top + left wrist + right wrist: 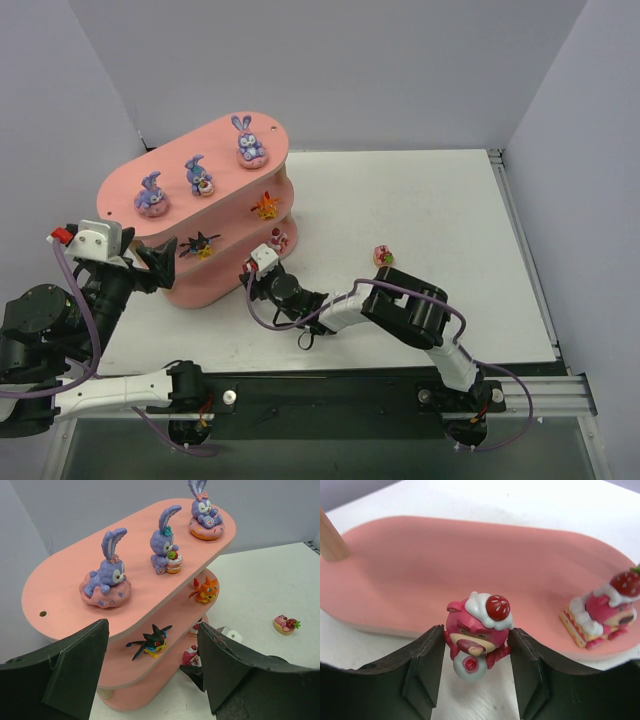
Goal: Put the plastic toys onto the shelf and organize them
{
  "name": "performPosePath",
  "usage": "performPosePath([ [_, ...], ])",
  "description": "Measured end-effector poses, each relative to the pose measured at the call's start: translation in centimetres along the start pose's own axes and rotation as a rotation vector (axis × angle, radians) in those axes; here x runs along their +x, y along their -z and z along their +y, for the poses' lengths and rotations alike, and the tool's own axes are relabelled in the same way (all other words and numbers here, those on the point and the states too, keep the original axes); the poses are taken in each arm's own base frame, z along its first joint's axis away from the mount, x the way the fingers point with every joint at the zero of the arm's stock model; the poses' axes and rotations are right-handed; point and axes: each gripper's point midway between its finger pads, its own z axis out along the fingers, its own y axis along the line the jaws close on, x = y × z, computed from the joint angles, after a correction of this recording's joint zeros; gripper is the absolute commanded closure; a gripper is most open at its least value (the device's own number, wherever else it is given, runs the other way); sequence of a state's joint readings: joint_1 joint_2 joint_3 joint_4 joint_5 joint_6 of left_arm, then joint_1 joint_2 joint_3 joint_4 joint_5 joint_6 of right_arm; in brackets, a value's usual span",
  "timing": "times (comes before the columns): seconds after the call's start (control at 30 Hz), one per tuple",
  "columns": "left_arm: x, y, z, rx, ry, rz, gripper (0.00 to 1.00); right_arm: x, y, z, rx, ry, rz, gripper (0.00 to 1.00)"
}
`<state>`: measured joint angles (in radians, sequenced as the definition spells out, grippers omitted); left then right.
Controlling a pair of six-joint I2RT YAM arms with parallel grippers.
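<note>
Eight toys in all. Nearest: the right gripper point(477, 640) was clamped on a pink bear with a cherry on its head point(477, 625), one finger on each side, low centre of the right wrist view. The bear sat just in front of the near rim of the shelf's point(65, 580) bottom board; can't tell if it touched the table point(420, 200).

Left gripper point(151, 626) was spread wide with nothing between the fingers, at the shelf's left end, centre left of the top view.

One small pink toy point(383, 254) lay loose on the table, right of centre, well apart from the shelf.

Bottom board: a pink cake-shaped toy point(602, 607), at the right edge of the right wrist view.
Middle board: a black-yellow spiky toy point(203, 244) towards the left, an orange toy point(266, 206) towards the right.
Top board: three purple bunnies in a row, left point(152, 195), middle point(200, 176), right point(248, 142), all upright.
</note>
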<state>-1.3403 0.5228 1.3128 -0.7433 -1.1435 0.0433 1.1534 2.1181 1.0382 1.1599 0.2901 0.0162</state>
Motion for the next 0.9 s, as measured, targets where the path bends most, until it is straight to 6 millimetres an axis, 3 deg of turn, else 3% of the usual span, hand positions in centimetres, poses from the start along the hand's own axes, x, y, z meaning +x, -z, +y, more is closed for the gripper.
performPosePath([
  [0.17,0.0,0.0,0.1,-0.004,-0.003,0.0,0.19,-1.9,-1.3,0.9,-0.016,-0.016,-0.038,0.84],
  [0.27,0.0,0.0,0.1,-0.004,-0.004,0.0,0.19,-2.0,-2.0,1.2,-0.022,-0.017,-0.04,0.84],
  [0.6,0.0,0.0,0.1,-0.008,-0.005,0.001,0.19,1.4,-3.5,1.4,-0.031,-0.003,0.029,0.83],
  [0.9,0.0,0.0,0.3,-0.016,-0.005,0.001,0.19,1.6,-4.7,1.2,-0.02,-0.033,0.026,0.8],
])
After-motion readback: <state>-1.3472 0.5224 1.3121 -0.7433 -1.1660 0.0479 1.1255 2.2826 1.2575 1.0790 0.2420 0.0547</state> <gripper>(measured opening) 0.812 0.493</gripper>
